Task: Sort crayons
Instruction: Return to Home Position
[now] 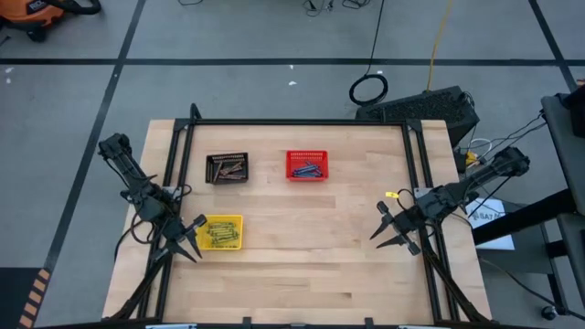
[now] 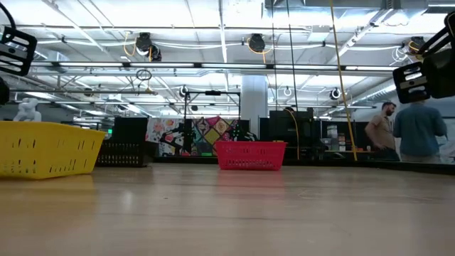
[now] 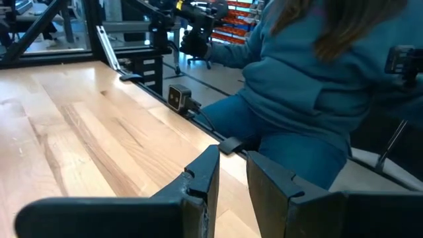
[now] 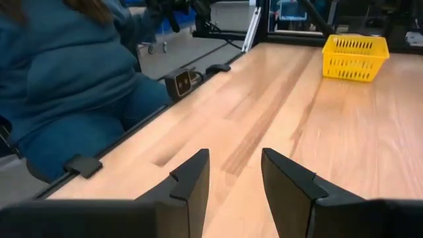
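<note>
Three baskets seen from overhead, crayons all inside them: yellow-green in the yellow basket, brown in the black basket just beyond it, blue in the red basket farther off. Left end effector sits just beside the yellow basket, fingers spread. Right end effector is well apart from it, also spread.

Low view only shows basket walls.

Left wrist view: empty fingers, person near the bench.

Right wrist view: empty too.

Risk imo: the left arm swinging home clips the yellow basket and spills it.

baskets 3: black basket, red basket, yellow basket | table 1 | crayons: uncountable
</note>
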`<state>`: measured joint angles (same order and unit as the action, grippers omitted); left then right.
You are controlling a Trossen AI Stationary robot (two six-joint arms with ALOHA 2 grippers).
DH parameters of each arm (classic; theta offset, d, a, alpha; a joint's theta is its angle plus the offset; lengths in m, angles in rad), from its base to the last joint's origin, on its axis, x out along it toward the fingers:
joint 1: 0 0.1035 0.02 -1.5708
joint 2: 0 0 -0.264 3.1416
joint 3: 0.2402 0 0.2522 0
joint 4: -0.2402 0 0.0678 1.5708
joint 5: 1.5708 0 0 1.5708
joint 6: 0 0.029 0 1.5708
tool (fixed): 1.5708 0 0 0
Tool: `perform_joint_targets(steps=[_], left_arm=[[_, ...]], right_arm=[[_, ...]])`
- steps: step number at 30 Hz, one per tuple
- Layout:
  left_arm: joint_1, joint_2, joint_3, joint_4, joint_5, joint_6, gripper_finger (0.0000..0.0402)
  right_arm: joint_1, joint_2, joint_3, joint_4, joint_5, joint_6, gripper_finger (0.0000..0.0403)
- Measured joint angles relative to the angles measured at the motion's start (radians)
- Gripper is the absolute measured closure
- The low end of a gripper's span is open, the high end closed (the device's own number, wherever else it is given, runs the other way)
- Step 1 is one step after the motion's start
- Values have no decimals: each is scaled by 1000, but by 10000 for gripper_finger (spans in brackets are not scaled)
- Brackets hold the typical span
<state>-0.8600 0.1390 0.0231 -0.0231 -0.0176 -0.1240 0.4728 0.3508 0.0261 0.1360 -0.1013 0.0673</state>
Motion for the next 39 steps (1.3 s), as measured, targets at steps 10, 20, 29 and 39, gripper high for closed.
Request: perform_joint_targets(steps=[10, 20, 29, 39], left_arm=[[0, 0, 0, 0, -3, 0, 320], [0, 0, 0, 0, -6, 1, 320], [0, -27, -1, 0, -6, 1, 320], [0, -90, -1, 0, -6, 2, 320]], right_arm=[[0, 0, 0, -53, 57, 0, 277], [0, 0, 0, -44, 179, 0, 277], [0, 0, 0, -44, 178, 0, 277], [0, -91, 0, -44, 178, 0, 277]])
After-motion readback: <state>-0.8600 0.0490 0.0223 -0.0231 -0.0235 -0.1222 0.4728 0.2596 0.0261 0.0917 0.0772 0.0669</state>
